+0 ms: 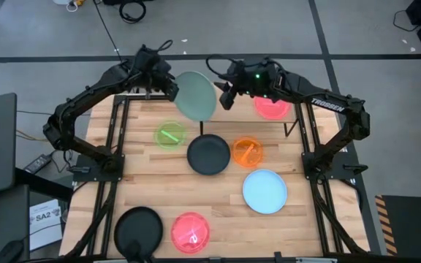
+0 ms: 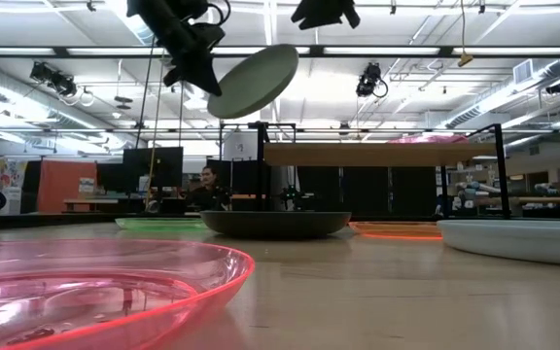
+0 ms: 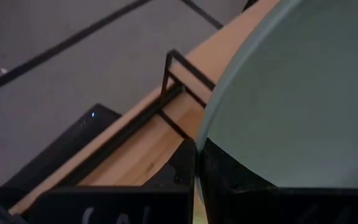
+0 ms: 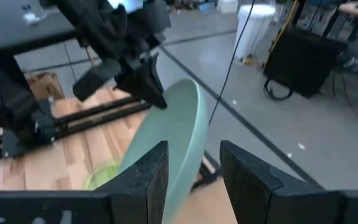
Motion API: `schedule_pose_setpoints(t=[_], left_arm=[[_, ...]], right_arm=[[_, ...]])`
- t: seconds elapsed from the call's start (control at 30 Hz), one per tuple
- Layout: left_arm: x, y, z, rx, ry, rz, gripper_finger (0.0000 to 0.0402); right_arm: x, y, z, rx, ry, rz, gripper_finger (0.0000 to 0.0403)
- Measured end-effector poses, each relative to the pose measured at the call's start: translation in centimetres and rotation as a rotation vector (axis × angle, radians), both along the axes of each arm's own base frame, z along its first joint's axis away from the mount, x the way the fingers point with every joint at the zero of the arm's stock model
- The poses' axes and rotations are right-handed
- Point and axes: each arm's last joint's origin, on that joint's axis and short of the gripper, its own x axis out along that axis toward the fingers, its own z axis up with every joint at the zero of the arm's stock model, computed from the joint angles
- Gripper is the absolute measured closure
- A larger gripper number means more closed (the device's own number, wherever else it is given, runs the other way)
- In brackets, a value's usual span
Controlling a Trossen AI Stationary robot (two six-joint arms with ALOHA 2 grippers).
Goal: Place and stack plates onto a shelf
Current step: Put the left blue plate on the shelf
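The left gripper (image 1: 172, 91) is clenched on the rim of the pale green plate (image 1: 196, 96), holding it tilted above the shelf (image 2: 377, 154). The right gripper (image 1: 227, 96), jaws parted and empty, waits beside the plate; a pink plate (image 1: 272, 107) already lies on the shelf. Level the green plate before lowering it onto the shelf's bare end

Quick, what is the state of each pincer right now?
Left pincer: closed on the pale green plate, held in the air.
Right pincer: open, holding nothing, beside that plate.

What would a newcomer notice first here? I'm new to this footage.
The large round pale green plastic plate held tilted in the air by the left gripper, shut on its rim, above the small light-wood shelf. The right gripper waits open by its far edge. A translucent pink plate lies on the shelf.
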Motion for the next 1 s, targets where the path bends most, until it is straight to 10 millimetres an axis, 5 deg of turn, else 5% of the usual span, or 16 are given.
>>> schedule_pose_setpoints(t=[0.77, 1.0], left_arm=[[1.0, 0.9, 1.9, 0.143, -0.197, 0.02, 0.0389], [1.0, 0.9, 1.9, 0.141, -0.199, 0.02, 0.0389]], right_arm=[[-0.3, -0.7, 0.2, -0.102, 0.03, -0.178, 0.0255], [-0.5, -1.1, 0.2, -0.115, 0.036, -0.233, 0.0284]])
